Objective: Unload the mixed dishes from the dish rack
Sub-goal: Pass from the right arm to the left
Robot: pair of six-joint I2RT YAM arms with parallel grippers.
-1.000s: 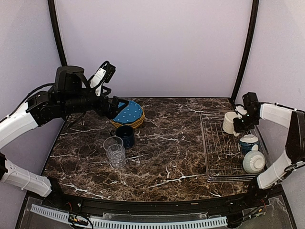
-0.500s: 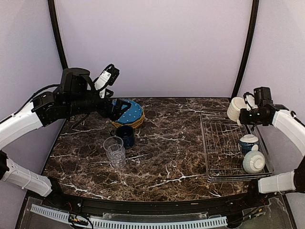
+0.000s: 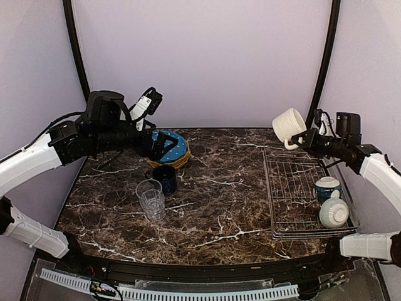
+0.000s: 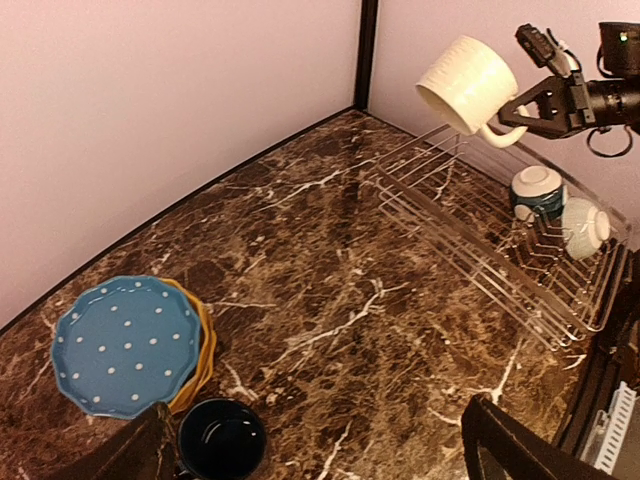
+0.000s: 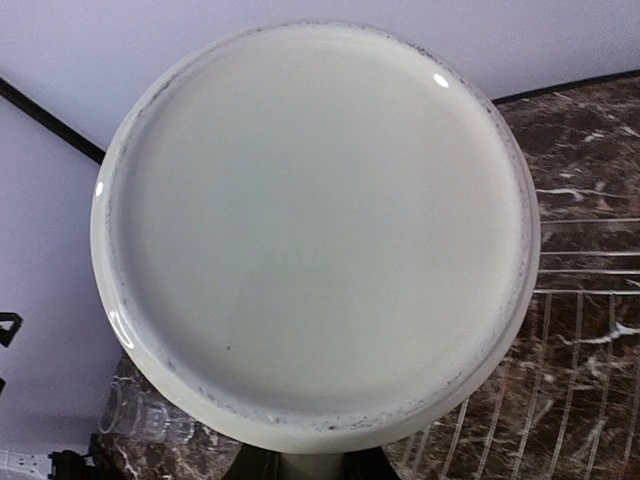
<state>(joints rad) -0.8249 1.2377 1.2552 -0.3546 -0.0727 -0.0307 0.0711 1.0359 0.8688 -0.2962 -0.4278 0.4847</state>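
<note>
My right gripper (image 3: 303,141) is shut on the handle of the cream mug (image 3: 287,125) and holds it in the air above the far left corner of the dish rack (image 3: 294,188). The mug's flat base (image 5: 315,235) fills the right wrist view. A teal-and-white mug and a pale, whitish mug sit in the rack's right side. The blue dotted plate (image 3: 173,148) tops the yellow plate stack at the far left. The dark blue cup (image 3: 166,177) and the clear tumbler (image 3: 151,199) stand in front of it. My left gripper (image 3: 161,145) hovers open and empty over the plates.
Black frame posts (image 3: 322,63) stand at the back corners. The rack's left rows (image 4: 470,230) hold nothing. Bare marble table (image 3: 232,188) lies between the cup and the rack.
My right gripper has lifted the cream mug out of the rack and carried it up and to the left. My left arm has shifted slightly right over the plates.
</note>
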